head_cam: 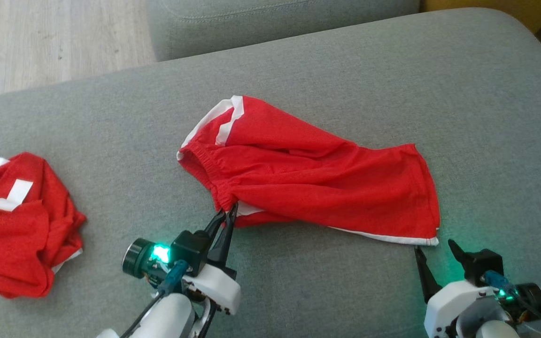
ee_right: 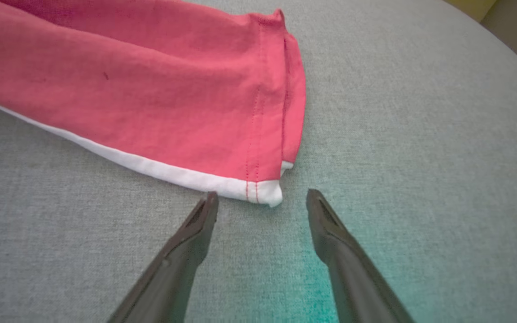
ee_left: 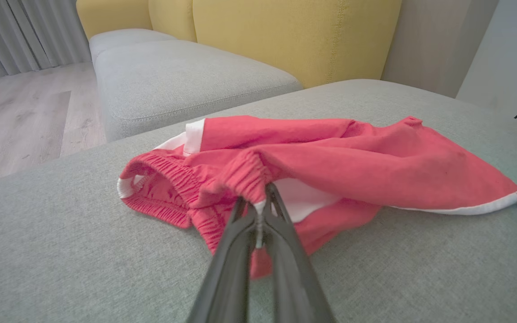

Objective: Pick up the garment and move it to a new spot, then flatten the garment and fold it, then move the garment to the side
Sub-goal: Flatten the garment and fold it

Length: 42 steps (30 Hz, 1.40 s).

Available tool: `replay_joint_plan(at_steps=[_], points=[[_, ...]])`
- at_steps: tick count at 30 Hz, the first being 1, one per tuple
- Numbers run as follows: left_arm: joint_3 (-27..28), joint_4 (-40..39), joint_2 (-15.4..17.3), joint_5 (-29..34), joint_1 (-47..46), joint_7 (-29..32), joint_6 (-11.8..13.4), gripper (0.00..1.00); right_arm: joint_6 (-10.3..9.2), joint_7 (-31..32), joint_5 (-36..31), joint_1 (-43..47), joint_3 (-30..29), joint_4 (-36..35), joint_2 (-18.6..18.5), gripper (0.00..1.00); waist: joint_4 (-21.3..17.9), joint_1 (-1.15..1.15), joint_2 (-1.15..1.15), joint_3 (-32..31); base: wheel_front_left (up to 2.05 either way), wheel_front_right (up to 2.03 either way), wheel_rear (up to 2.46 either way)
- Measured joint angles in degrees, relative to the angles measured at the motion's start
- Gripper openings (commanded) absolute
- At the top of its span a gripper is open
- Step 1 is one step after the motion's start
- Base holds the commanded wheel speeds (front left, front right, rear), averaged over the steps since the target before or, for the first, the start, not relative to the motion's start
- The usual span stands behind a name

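The grey cushion [head_cam: 111, 117] carried the red garment [head_cam: 317, 183], spread just ahead of both grippers. The left gripper [head_cam: 229, 210] was clamped on its elastic waistband. The right gripper [head_cam: 435, 246] gaped empty just short of the white-edged hem corner.

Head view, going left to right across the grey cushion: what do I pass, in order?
First the crumpled red garment → left tool, shut on the waistband → red shorts, spread out → right tool, open just short of the white-trimmed hem corner.
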Motion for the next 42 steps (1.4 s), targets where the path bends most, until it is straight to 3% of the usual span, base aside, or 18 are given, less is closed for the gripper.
replay_joint_plan(at_steps=[30,31,32,33,34,42], points=[[-1.76,-1.75,1.63,-0.58,-0.13,1.53,0.49,0.00,0.00,-1.74,1.27,-2.66,0.89,3.34,0.00,1.00,0.63,0.00,0.00,1.99,0.00,0.00,0.00],[-1.79,-1.75,1.68,-0.58,-0.14,1.55,0.51,0.00,0.00,-2.00,1.27,-2.69,0.91,3.45,0.00,0.95,0.63,0.00,0.00,1.99,0.00,0.00,0.00],[-1.82,-1.75,1.71,-0.59,-0.15,1.59,0.51,0.00,0.00,-2.07,1.27,-2.72,0.97,3.55,0.00,0.64,0.63,0.00,0.00,1.98,0.00,0.00,0.00],[-1.86,-1.76,1.75,-0.60,-0.15,1.59,0.51,0.00,0.00,-2.10,1.27,-2.75,1.05,3.59,0.00,0.13,0.60,0.00,0.00,1.97,0.00,0.00,0.00],[-1.89,-1.76,1.78,-0.81,-0.15,1.59,0.51,0.00,0.00,-2.18,1.27,-2.80,1.10,3.61,0.00,0.00,0.57,0.00,0.00,1.92,0.00,0.00,0.00],[-1.94,-1.56,2.13,-1.51,-0.10,1.52,0.96,0.00,0.00,-3.27,1.02,-2.91,0.41,3.21,0.00,0.00,-0.07,0.00,0.00,0.25,0.00,0.00,0.00]])
